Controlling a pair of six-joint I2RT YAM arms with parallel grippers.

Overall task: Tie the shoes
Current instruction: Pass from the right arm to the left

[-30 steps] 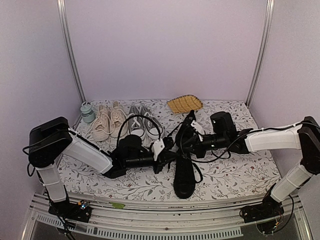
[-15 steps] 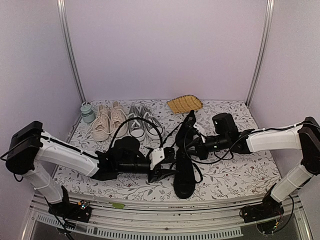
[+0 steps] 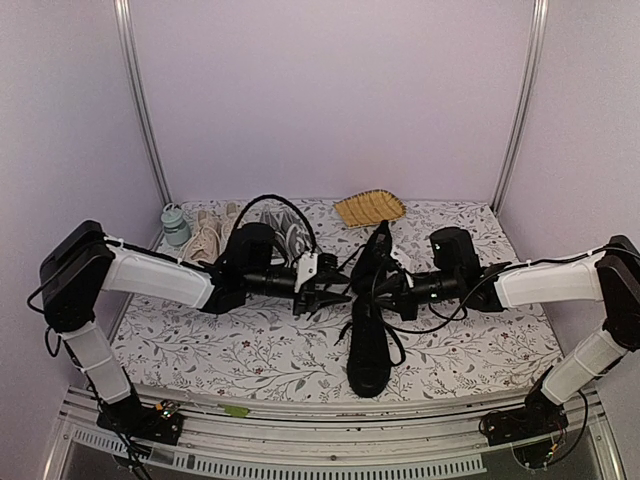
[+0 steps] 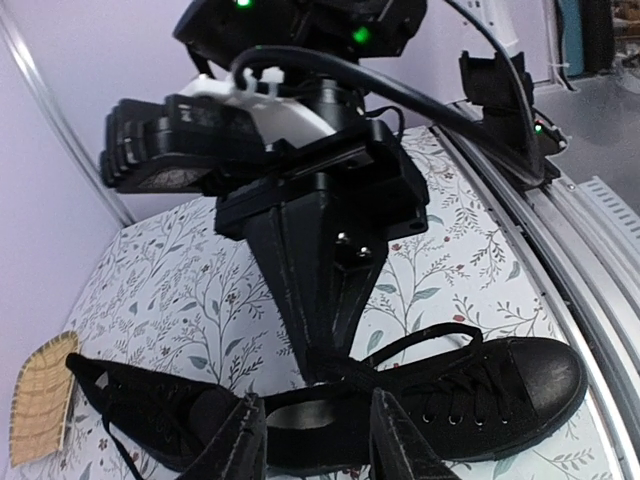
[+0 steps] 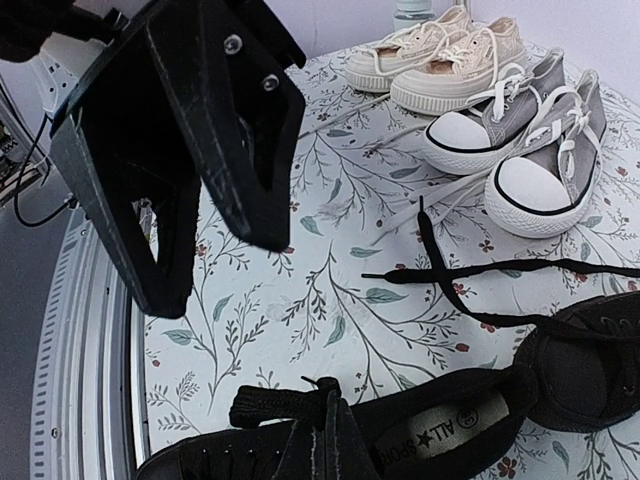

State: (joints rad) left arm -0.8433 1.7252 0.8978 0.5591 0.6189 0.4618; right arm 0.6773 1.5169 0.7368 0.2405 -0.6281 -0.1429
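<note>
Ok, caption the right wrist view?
Right gripper pinching the lace of a black sneaker, open left gripper opposite, beige pair and grey pair beyond.

Soft, even, fairly bright light, faint shadows; near fingers (image 4: 398, 445) slightly blurred in wrist views.
</note>
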